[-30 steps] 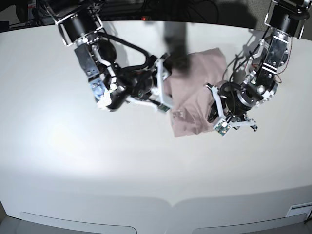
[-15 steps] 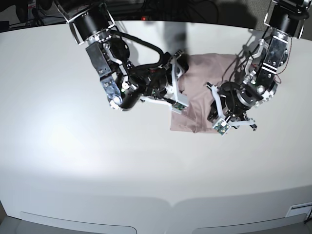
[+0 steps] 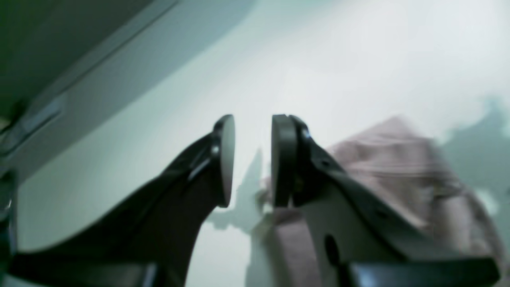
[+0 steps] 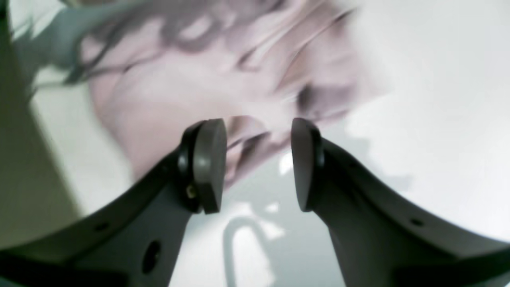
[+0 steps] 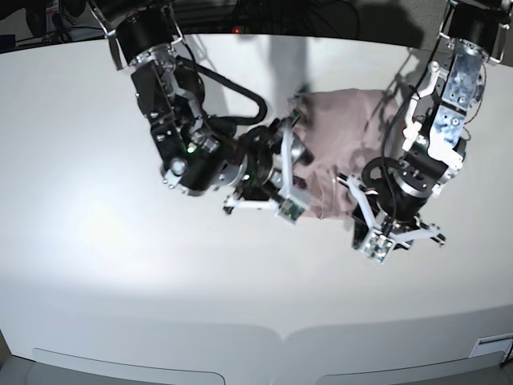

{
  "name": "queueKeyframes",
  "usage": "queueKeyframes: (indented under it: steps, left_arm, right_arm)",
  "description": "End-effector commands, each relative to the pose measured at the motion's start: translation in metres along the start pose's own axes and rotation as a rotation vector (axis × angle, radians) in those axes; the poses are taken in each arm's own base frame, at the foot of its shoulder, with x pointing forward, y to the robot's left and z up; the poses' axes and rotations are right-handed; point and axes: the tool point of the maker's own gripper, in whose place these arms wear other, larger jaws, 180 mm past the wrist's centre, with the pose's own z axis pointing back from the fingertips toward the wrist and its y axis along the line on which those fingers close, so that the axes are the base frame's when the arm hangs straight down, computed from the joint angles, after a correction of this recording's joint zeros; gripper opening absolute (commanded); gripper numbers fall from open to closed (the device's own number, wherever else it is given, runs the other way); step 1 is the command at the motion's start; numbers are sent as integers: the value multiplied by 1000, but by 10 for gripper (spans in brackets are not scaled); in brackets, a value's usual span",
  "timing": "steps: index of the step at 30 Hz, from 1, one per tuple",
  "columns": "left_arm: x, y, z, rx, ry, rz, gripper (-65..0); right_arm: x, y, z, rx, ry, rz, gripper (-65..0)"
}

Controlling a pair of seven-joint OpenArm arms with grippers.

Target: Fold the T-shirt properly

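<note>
T-shirt (image 5: 333, 128) — thin, soft, rumpled pink-mauve

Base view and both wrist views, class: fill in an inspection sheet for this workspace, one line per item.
Surface: white table, bare around the cloth.
Job's things: pink T-shirt, bunched and creased at the far middle, not neatly folded.
Clutter: nothing seen.
Grippers: left gripper fingers apart, nothing between them, at the shirt's edge; right gripper fingers apart, empty, above the shirt's edge.
Cables: black cables loop along both arms.
Surroundings: dark area beyond the table's far edge, details unclear.
</note>
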Motion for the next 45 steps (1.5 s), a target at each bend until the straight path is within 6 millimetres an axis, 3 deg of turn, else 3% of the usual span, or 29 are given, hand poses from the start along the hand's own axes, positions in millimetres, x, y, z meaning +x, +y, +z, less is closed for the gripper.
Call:
queueKeyframes:
  steps: [1,4,7,11,17,19,26,30,34,39,42,45]
  left_arm:
    - [13,24,2,71,-32,8,-501]
    - [-4,61,9,173,32,86,-501]
    - [-23,86,20,207,61,213,-501]
    - [-63,79,39,122,143,315,-503]
    - [-123,59,87,98,268,348,-503]
    - [-125,54,106,75,274,306,-515]
    - [-132,67,173,91,361,230,-537]
    - [-158,65,207,95,457,273,-537]
    - [-189,48,240,64,584,280,-537]
    - [-223,4,289,-29,742,342,-537]
    - [-242,-23,306,-101,762,393,-537]
    - [-283,-37,312,-108,803,449,-537]
  right_arm:
    - [23,-17,14,-54,-91,-8,-381]
    - [36,-51,44,-171,-181,-72,-381]
    - [36,-74,75,-250,-234,-128,-381]
    - [20,-85,103,-288,-281,-229,-381]
    - [-43,-78,132,-329,-191,-323,-381]
    - [-70,-69,141,-339,-126,-352,-381]
    - [-154,-31,188,-405,101,-428,-381]
    - [-180,7,213,-382,184,-493,-381]
    - [-205,46,231,-331,281,-572,-381]
    - [-224,102,236,-217,350,-686,-381]
    - [-233,115,228,-197,305,-773,-381]
    - [-265,128,206,-140,343,-856,-381]
